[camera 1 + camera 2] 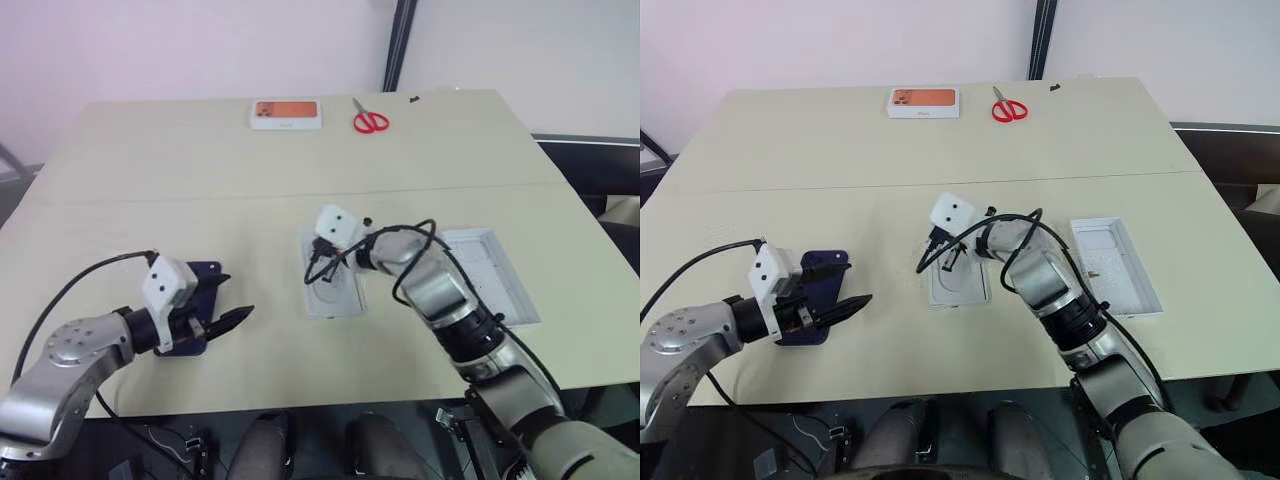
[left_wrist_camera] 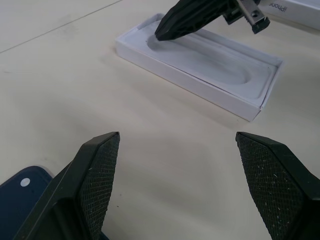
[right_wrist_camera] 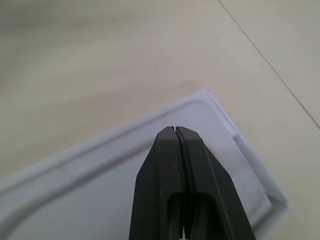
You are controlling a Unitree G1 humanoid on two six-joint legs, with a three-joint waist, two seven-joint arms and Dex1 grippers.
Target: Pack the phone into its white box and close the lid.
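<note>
The right gripper (image 3: 176, 131) has its two black fingers pressed flat together, holding nothing; its tip pokes down into a corner of the white box (image 1: 335, 295), at the end of the box away from the robot. That box carries a flat white insert with an embossed oblong (image 2: 215, 67) lying in it. A closed tip pushed into the corner looks like an attempt to work at or pry that insert, or else to pin the box so it does not slide; which of the two I cannot tell.

Taking the white box as landmark: the lid (image 1: 1116, 266) lies open side up near it on the robot's right, apart from it and roughly parallel. On the robot's left of the box, well apart, the left gripper (image 1: 222, 320) has its fingers spread wide and empty, pointing toward the box. It seems to be waiting clear of the other arm's work.

The phone (image 1: 820, 292) lies flat on the table (image 1: 150, 190) directly under and behind that left gripper, dark blue back upward, not gripped; it sits close to the left fingers and far from the right ones.

Beyond the box, at the table's far edge, rest a white box printed with an orange picture (image 1: 286, 114) and red-handled scissors (image 1: 369, 120).
</note>
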